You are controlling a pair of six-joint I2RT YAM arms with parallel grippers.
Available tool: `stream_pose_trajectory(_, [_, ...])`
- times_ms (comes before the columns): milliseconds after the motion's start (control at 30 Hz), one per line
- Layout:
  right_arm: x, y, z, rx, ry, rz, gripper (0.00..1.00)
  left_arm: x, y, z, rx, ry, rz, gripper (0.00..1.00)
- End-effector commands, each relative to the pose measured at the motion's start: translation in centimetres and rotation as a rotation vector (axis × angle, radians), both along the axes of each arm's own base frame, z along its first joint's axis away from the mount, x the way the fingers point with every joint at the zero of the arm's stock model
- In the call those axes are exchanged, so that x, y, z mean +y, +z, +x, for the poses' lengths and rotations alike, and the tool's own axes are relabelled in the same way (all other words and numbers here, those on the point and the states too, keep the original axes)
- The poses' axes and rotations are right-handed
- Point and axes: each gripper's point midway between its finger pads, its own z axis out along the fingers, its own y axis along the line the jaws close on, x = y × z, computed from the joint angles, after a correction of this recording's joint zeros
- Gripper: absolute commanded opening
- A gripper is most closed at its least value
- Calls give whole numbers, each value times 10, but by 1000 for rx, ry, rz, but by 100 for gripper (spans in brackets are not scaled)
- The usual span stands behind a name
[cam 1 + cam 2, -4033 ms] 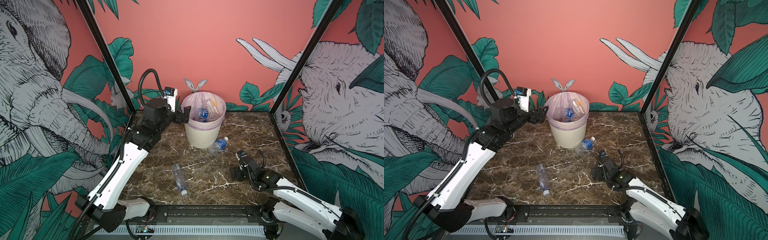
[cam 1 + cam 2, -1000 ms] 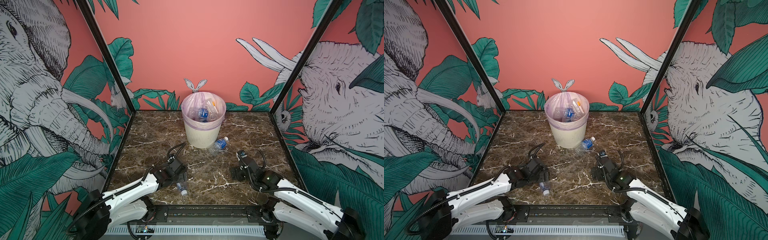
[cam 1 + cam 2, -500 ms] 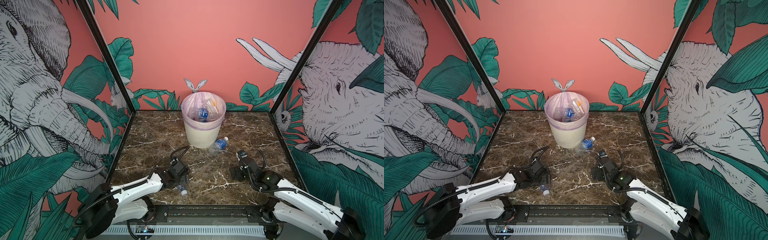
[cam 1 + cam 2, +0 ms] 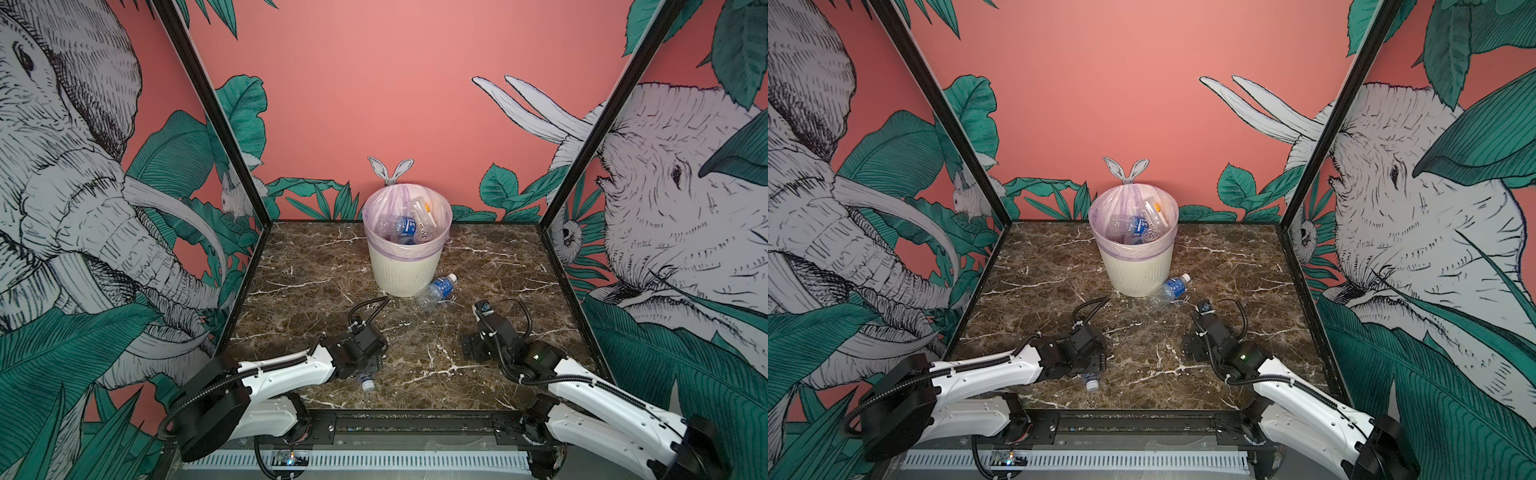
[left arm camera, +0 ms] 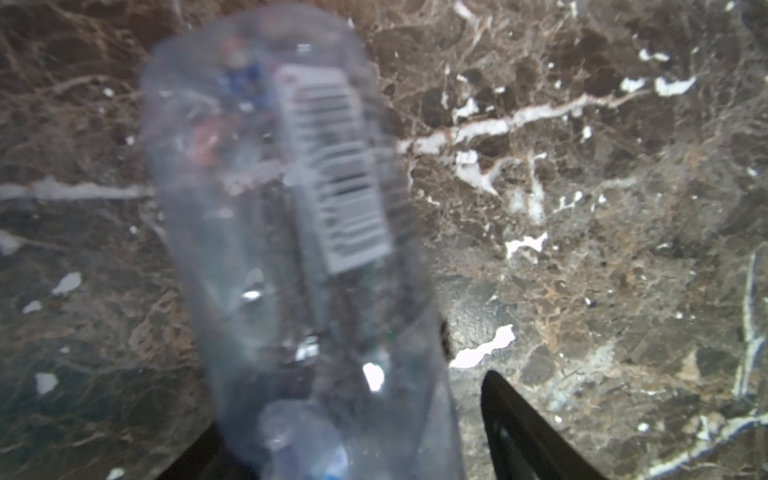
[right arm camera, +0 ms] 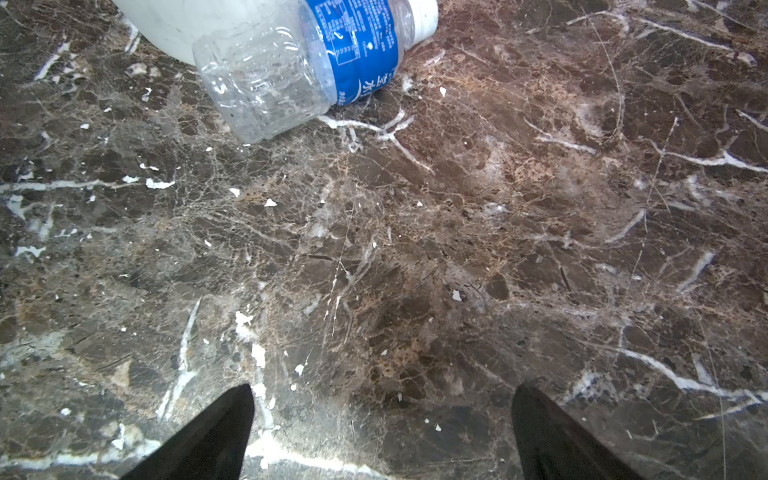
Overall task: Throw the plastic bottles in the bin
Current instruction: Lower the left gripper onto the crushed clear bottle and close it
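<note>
The cream ribbed bin [image 4: 405,270] [image 4: 1138,274] with its lilac bag stands at the back middle, with several plastic bottles [image 4: 401,226] inside. A blue-labelled bottle [image 4: 436,289] [image 4: 1170,290] [image 6: 303,62] lies against the bin's base [image 6: 187,20]. A clear bottle [image 4: 365,381] [image 4: 1091,381] [image 5: 291,208] lies near the front edge. My left gripper [image 4: 365,365] [image 5: 345,415] is low over it, jaws on either side, and a gap shows beside one finger [image 5: 519,424]. My right gripper [image 4: 471,353] [image 6: 382,388] stands open and empty over bare floor, well short of the blue-labelled bottle.
The floor is dark brown marble [image 4: 457,257] enclosed by three printed walls. A black cable [image 4: 370,307] loops up from the left wrist toward the bin. A black rail [image 4: 415,419] runs along the front edge.
My left arm has come down from high beside the bin to low over the clear bottle, so that only its cap end shows, and its jaws have narrowed round it. The right arm has not moved.
</note>
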Motion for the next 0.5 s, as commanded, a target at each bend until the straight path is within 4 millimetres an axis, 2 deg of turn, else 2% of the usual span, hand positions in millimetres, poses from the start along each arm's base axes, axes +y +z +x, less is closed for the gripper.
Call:
stream_pose_trajectory(0, [-1,1,1,-20,-16,7,99,-1,-8,-4,27,-3,22,73])
stream_pose_trajectory(167, [-1,1,1,-20,-17,5,99,-5,-11,-6,33,-24,38,65])
stream_pose_trajectory(467, [-1,0,2,-19,-15,3,99,-13,-5,-2,-5,-83,48,55])
